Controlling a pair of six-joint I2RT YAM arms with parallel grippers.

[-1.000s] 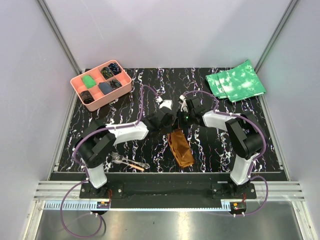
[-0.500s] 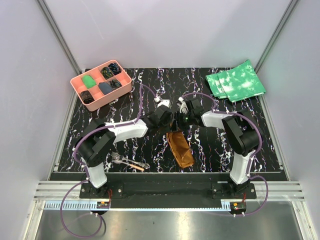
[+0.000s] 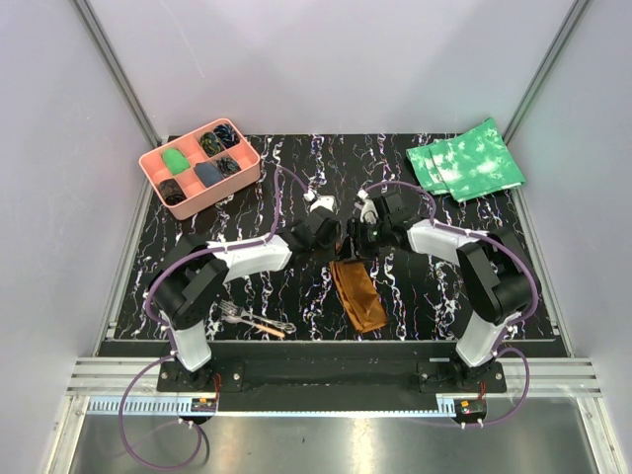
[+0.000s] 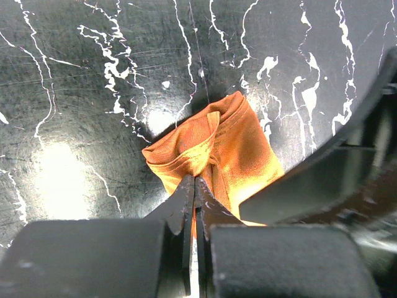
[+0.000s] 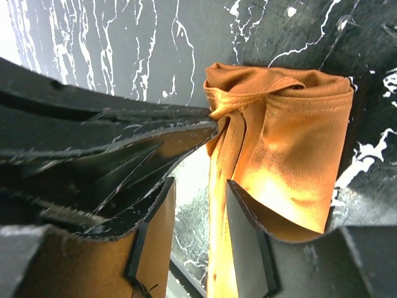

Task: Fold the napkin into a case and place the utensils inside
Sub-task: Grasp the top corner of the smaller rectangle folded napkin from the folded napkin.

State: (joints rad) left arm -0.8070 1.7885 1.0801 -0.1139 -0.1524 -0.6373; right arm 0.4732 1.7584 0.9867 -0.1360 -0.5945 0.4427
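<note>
The rust-brown napkin point(image 3: 357, 294) lies folded into a narrow oblong case at the table's front centre. My left gripper point(image 3: 336, 242) is shut on a bunched edge at its far end, as the left wrist view shows point(image 4: 195, 181), with the cloth point(image 4: 229, 146) puckered ahead of the jaws. My right gripper point(image 3: 357, 241) is open at the same end. A fold of the napkin point(image 5: 279, 155) runs between its fingers point(image 5: 247, 230), close to the right one. The fork and the orange-ended piece point(image 3: 255, 321) lie at the front left, apart from both grippers.
A pink compartment tray point(image 3: 158, 166) with small items stands at the back left. Green mottled cloths point(image 3: 464, 160) lie at the back right. The black marbled table top point(image 3: 247, 197) ends at a metal rail in front.
The right arm's elbow has swung out to the right. The right gripper has opened, while the left has stayed nearly still at the napkin's far end.
</note>
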